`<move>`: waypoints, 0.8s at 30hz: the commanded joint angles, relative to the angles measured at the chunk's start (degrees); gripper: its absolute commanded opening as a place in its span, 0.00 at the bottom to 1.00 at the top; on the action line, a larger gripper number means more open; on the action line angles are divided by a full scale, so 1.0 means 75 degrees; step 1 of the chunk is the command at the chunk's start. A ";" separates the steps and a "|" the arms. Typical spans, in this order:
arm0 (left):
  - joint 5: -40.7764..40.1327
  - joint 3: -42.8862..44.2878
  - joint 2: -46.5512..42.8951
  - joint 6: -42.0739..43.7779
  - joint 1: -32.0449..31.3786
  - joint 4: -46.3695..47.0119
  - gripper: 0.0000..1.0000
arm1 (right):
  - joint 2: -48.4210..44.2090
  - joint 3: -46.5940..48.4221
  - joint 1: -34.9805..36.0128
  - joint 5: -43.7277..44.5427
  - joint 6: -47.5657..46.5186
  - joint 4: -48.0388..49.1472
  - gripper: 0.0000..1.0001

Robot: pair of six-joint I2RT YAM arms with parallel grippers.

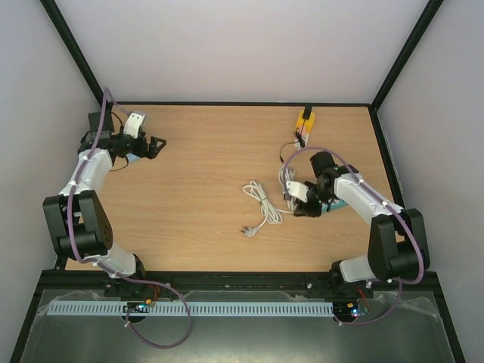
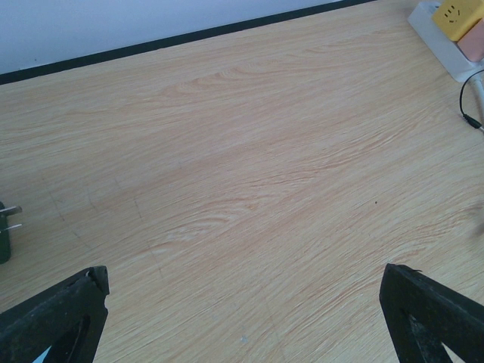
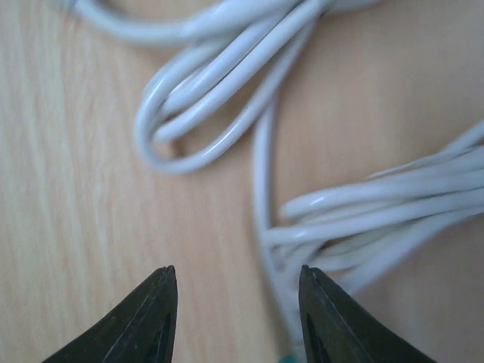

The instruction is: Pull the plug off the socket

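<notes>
Item: socket strip [image 1: 305,121], yellow/white, by far edge of table [image 1: 204,166], R of centre. Black plug [image 1: 307,111] at strip's far end; seated or not, can't tell.
L gripper [image 1: 156,144]: jaws at full width, empty, far-L corner, well apart from strip.
R gripper [image 3: 238,283]: jaws parted a little, nothing btwn them, low over white cable [image 1: 263,203] coil, near side of strip.
Broad bare wood btwn arms.

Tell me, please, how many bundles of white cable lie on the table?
2. One white cable bundle lies mid-table; a second bundle sits beside the right end effector. More loops may hide under that arm.
</notes>
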 commanded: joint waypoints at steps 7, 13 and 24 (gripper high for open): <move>-0.0219 -0.0033 -0.0403 0.0198 -0.0253 -0.0116 1.00 | 0.0746 0.0772 -0.0014 0.0347 0.2885 0.1784 0.42; -0.0401 -0.0196 -0.0510 0.0150 -0.0474 -0.0055 1.00 | 0.1362 0.0828 -0.0021 0.0110 0.3333 0.2048 0.42; -0.0309 -0.0180 -0.0533 -0.0493 -0.0593 0.0292 1.00 | 0.3053 0.1796 0.0060 -0.1285 0.4495 0.2689 0.41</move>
